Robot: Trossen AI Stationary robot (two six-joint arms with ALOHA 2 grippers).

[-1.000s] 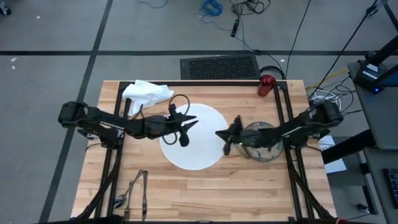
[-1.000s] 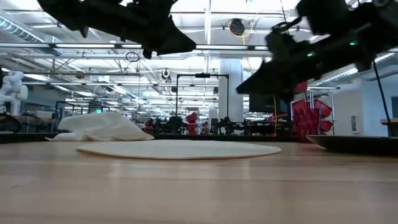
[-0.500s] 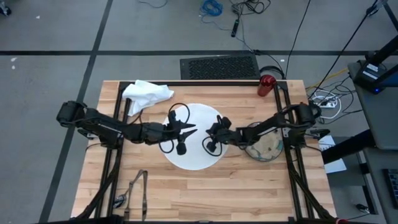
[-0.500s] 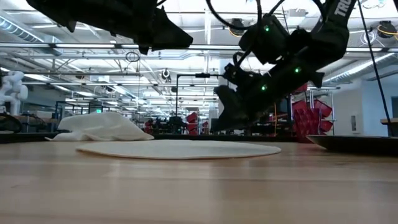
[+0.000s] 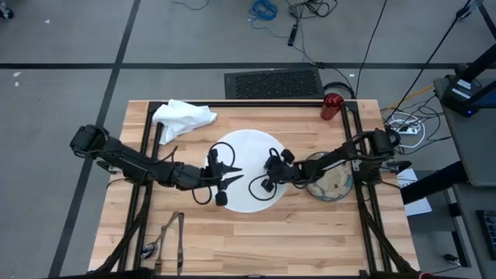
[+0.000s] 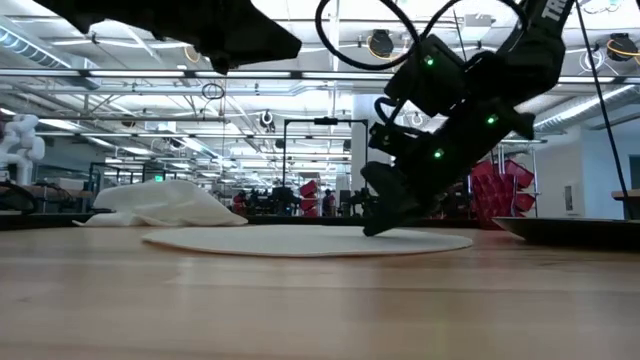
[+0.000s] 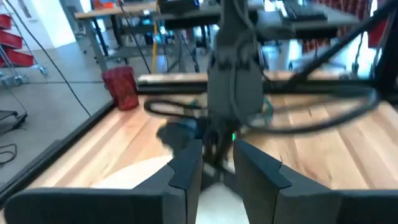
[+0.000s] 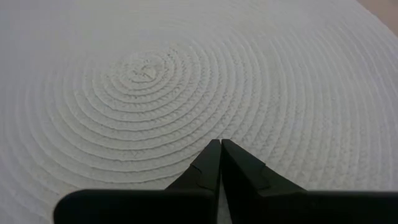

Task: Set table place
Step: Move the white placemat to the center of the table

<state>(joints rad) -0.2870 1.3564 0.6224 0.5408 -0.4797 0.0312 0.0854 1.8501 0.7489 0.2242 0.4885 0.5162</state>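
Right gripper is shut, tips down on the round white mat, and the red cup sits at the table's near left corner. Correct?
Not quite. The red cup stands at the table's far right corner, as the high view shows. The rest holds: the right gripper is shut with its tips down on the round white mat, seen in the right wrist and low views.

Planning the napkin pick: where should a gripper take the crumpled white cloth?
Pinch the napkin on its raised, bunched fold, coming straight down from above. It lies heaped near the table's far left corner, so a side approach would probably just push it.
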